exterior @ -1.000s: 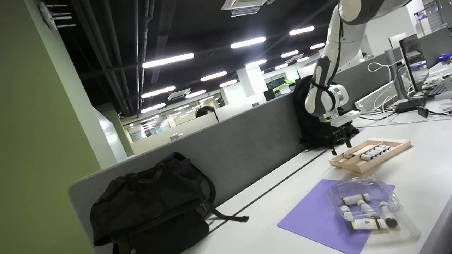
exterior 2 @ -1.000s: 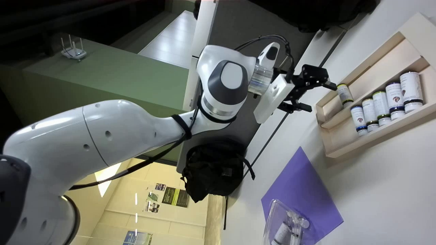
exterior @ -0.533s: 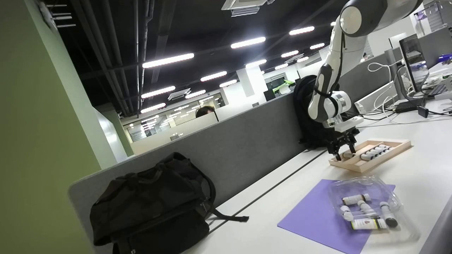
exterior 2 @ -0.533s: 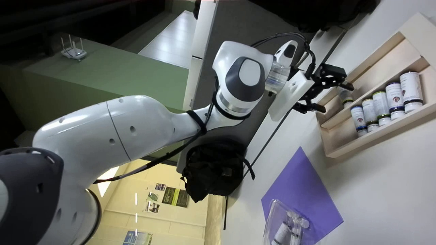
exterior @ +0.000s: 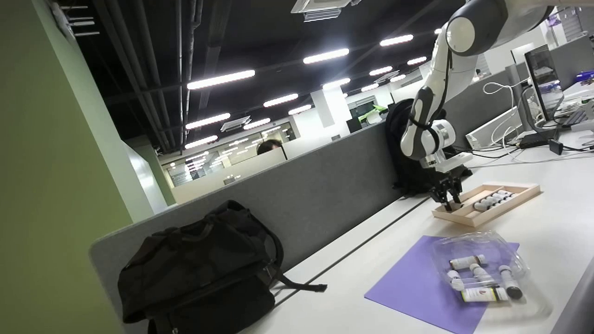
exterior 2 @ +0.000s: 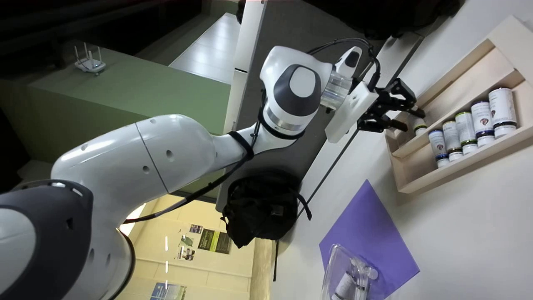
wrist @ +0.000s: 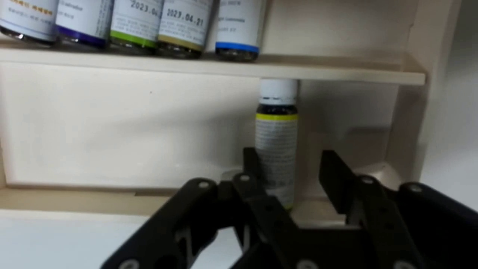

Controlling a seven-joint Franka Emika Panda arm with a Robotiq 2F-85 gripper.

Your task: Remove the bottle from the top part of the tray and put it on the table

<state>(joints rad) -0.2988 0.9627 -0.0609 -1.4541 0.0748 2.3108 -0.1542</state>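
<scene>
Over the past second the tool (exterior 2: 413, 120) has come down to the wooden tray (exterior: 506, 207) and its fingers (wrist: 336, 177) have drawn closer together, now on either side of the yellow-banded, white-capped bottle (wrist: 277, 145).

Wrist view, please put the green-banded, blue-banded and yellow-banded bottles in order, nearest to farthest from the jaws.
1. Yellow-banded bottle: showing between the parted jaws.
2. Blue-banded bottle: across the divider, top centre.
3. Green-banded bottle: also across it, farther left.

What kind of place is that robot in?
It's probably an office: in an exterior view, a gray partition runs along a long white desk, and a computer screen stands farther back.
</scene>
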